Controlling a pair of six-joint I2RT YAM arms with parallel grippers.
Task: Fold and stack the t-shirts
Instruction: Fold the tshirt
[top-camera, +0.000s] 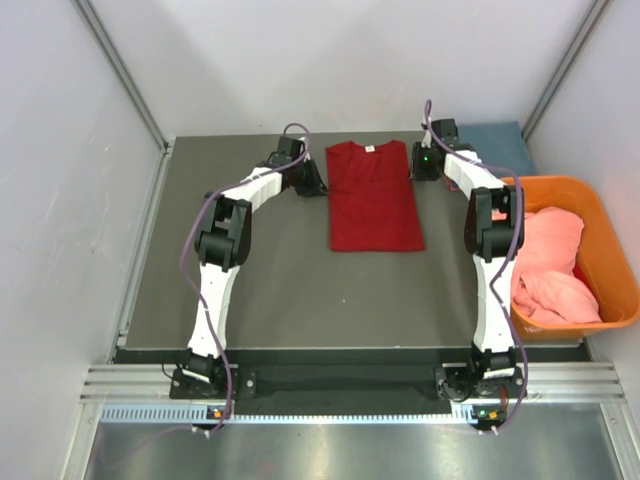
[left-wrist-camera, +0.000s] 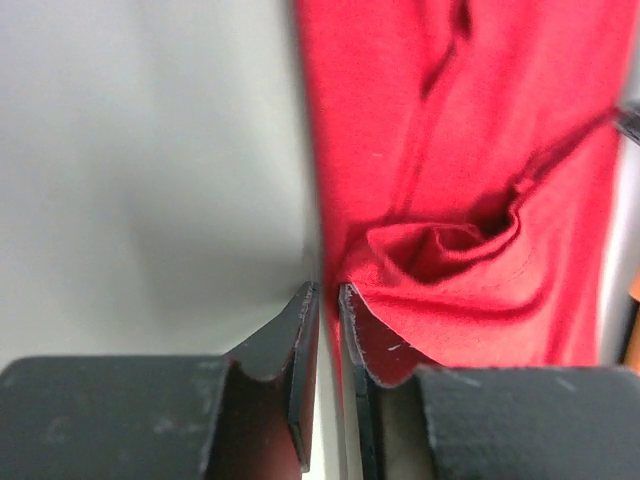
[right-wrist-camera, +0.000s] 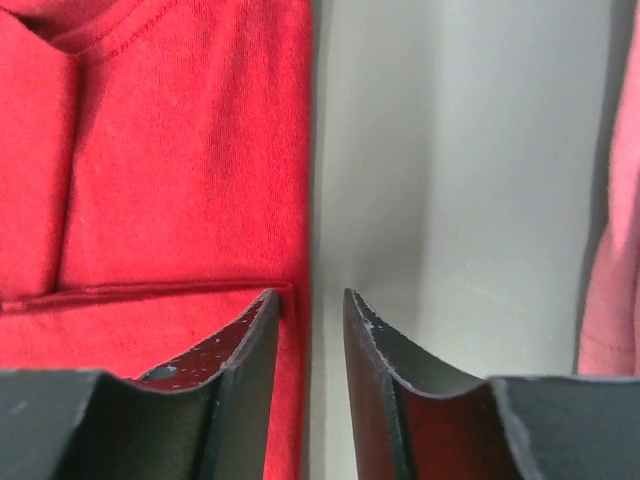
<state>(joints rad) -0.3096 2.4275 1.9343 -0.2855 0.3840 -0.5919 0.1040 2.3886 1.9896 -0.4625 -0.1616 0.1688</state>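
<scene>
**Overhead view.** The red t-shirt (top-camera: 375, 200) is folded into a broad panel, with its collar and white neck label toward 12 o'clock. It lies flat on the dark counter (top-camera: 280, 290), in the 12 o'clock half. The left fingers (left-wrist-camera: 300, 340) sit at the shirt's 10 o'clock edge and the right fingers (right-wrist-camera: 365, 340) at its 2 o'clock edge, both beside the collar end.

**Left wrist view.** The fingers are parted by a narrow slit in which pale counter shows, and nothing is clamped. The shirt's edge runs just to 3 o'clock of the slit, and rumpled cloth touches the 3 o'clock finger.

**Right wrist view.** The fingers stand further apart, with bare counter between them. The shirt's straight folded edge lies along the 9 o'clock finger, which overlaps the cloth.

**Surroundings.** A salmon-pink t-shirt (top-camera: 550, 260) lies heaped in the orange tub (top-camera: 556, 181) at the counter's 3 o'clock side. A blue t-shirt (top-camera: 497, 135) lies at the 1 o'clock corner.
</scene>
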